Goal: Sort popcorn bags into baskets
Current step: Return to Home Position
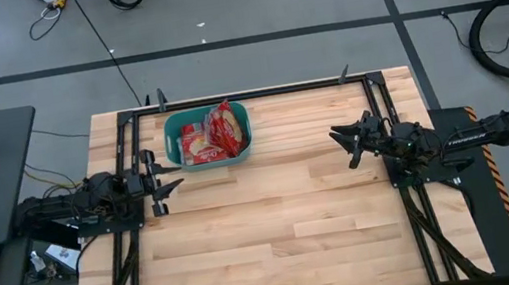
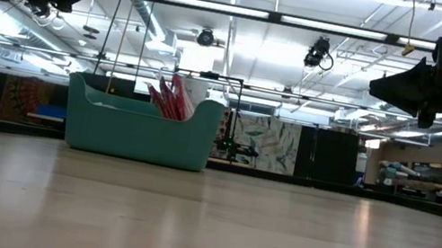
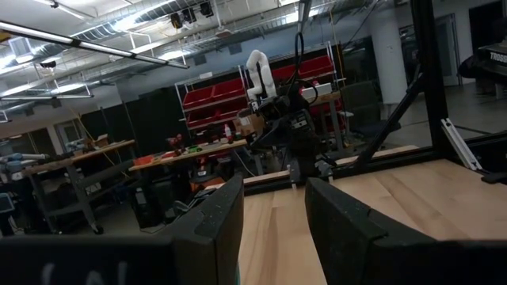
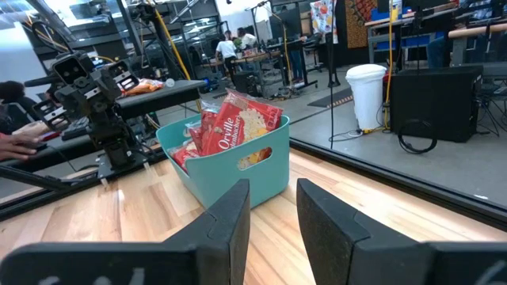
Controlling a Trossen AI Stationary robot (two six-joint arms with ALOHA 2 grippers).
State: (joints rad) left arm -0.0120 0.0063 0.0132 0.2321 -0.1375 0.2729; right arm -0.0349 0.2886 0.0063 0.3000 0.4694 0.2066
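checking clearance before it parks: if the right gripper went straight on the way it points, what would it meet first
Probably the teal basket: the right gripper, open above the table, aims at its near wall with nothing between. The line runs near the basket's end, so it may only clip a corner.

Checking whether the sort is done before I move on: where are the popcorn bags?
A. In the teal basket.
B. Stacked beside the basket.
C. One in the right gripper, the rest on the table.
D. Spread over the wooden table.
A: the popcorn bags sit inside the teal basket, and the left gripper and right gripper, at the sides of the wooden table, are open and hold nothing.
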